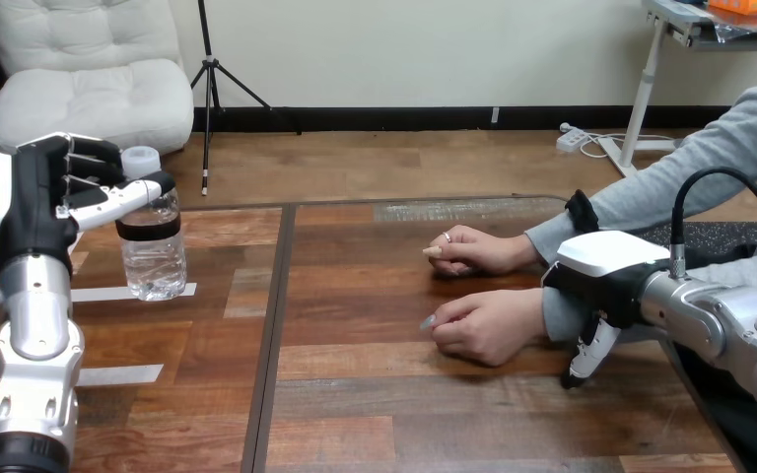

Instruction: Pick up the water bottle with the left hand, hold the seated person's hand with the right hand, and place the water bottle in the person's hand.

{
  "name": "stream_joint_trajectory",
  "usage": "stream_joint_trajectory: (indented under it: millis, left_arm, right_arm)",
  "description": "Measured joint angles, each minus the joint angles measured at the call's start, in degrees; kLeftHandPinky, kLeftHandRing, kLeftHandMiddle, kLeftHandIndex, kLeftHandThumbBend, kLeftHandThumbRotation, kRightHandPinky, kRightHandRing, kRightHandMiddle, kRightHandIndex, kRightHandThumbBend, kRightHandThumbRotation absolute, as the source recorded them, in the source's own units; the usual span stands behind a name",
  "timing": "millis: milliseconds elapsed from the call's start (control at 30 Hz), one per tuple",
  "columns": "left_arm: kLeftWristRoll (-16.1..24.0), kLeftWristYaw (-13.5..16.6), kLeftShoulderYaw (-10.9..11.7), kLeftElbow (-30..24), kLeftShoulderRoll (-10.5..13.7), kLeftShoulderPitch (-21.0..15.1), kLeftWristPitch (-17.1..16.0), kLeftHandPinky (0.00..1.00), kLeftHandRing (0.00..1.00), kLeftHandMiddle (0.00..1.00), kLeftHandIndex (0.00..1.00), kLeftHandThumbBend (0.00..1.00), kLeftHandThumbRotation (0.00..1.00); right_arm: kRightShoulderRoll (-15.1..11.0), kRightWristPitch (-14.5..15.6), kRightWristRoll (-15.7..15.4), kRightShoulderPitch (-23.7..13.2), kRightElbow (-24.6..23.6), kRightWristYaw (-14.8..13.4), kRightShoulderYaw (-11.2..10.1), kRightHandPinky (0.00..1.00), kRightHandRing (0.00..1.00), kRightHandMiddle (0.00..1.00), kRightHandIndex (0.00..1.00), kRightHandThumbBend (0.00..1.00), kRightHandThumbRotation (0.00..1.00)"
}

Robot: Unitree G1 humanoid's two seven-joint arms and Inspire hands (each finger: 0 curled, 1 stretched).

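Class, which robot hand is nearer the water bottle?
Left. The left hand grips the water bottle at its neck; the right hand is across the table, at the person's wrist.

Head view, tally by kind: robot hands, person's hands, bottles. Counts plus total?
Robot hands: 2, left hand and right hand
Person's hands: 2, person's far hand and person's near hand
Water bottle: 1, gripped by the left hand
Total: 5
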Motion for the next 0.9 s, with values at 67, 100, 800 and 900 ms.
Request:
stream_joint_trajectory:
  millis: [67, 100, 800, 900]
  left_arm:
    - [-0.16, -0.02, 0.05, -0.12, -0.03, 0.01, 0.12, 0.3, 0.38, 0.45, 0.46, 0.75, 0.0]
    - [-0.23, -0.02, 0.09, -0.18, -0.04, 0.01, 0.17, 0.3, 0.38, 0.45, 0.46, 0.75, 0.0]
    - [-0.27, -0.07, 0.55, -0.34, -0.09, 0.02, 0.31, 0.3, 0.38, 0.45, 0.46, 0.76, 0.0]
    - [-0.26, -0.13, 0.55, -0.34, -0.09, 0.02, 0.31, 0.3, 0.38, 0.45, 0.46, 0.76, 0.0]
  right_arm:
    - [0.0, 0.0, 0.14, -0.02, 0.0, 0.23, -0.05, 0.45, 0.52, 0.58, 0.6, 0.91, 0.08]
    - [0.0, 0.0, 0.28, -0.03, 0.01, 0.33, -0.07, 0.44, 0.5, 0.57, 0.6, 0.91, 0.07]
    - [0.01, 0.45, 1.43, -0.04, 0.01, 0.74, -0.1, 0.29, 0.35, 0.43, 0.52, 0.78, 0.0]
    - [0.01, 0.45, 1.47, -0.04, 0.01, 0.74, -0.1, 0.28, 0.34, 0.42, 0.5, 0.76, 0.01]
